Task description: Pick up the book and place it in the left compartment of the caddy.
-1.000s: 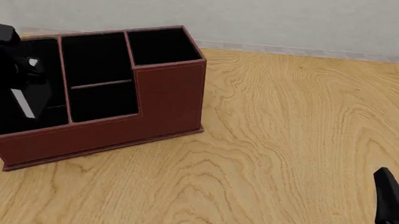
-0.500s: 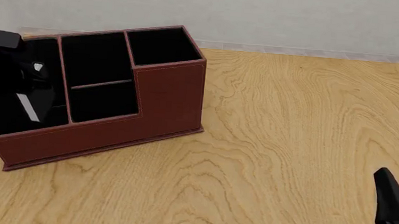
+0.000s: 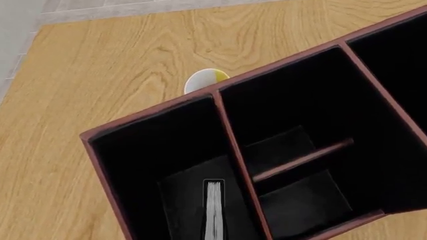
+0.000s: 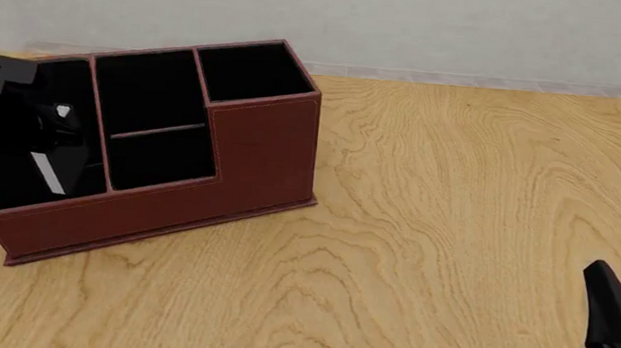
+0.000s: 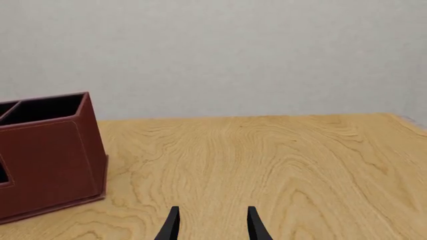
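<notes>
The reddish-brown caddy [image 4: 259, 149] stands at the table's left, its tall end to the right. My left gripper [image 4: 56, 141] hangs inside the wide left compartment [image 4: 4, 187] at the low end, shut on the book [image 4: 47, 172], whose white page edge slants down. In the left wrist view the book [image 3: 213, 212] stands on edge low in the left compartment [image 3: 147, 160], close to the divider; the black fingers do not stand out against the black lining. My right gripper [image 4: 614, 331] rests open at the near right, far from the caddy [image 5: 50, 155], fingers apart over bare wood [image 5: 212, 227].
A small round white and yellow object [image 3: 205, 80] sits on the table just behind the caddy's back wall. The split middle sections [image 4: 153, 128] and the tall square section [image 4: 252, 70] hold nothing. A grey wall [image 4: 411, 24] closes the table's far edge.
My left arm has sunk a little and shifted right, carrying the book deeper into the left compartment. The right arm has stayed still.
</notes>
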Controlling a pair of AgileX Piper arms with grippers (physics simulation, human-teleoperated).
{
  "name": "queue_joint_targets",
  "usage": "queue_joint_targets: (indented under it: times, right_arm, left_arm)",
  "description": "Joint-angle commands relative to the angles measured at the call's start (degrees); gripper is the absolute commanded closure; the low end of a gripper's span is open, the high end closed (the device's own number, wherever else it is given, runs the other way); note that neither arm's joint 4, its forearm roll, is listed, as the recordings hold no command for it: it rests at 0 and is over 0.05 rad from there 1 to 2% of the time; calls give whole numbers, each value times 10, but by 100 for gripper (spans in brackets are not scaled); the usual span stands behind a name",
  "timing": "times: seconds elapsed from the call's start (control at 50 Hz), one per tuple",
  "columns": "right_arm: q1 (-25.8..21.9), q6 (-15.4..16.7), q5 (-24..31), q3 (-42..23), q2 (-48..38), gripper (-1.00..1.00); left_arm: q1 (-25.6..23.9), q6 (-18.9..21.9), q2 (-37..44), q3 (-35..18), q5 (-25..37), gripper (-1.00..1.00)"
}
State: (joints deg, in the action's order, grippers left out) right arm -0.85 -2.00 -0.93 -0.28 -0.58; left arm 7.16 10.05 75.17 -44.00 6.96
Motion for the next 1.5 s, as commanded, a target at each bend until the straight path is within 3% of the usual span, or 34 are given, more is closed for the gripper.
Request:
queue_joint_targets:
  times: [0.02,1.5]
  right_arm:
    - [1,-2,1,0,2,-100]
    - [2,-3,2,-1,3,-100]
  left_arm:
    - [-1,7,1,-2,-9,100]
    - [7,7,33,7,-27,100]
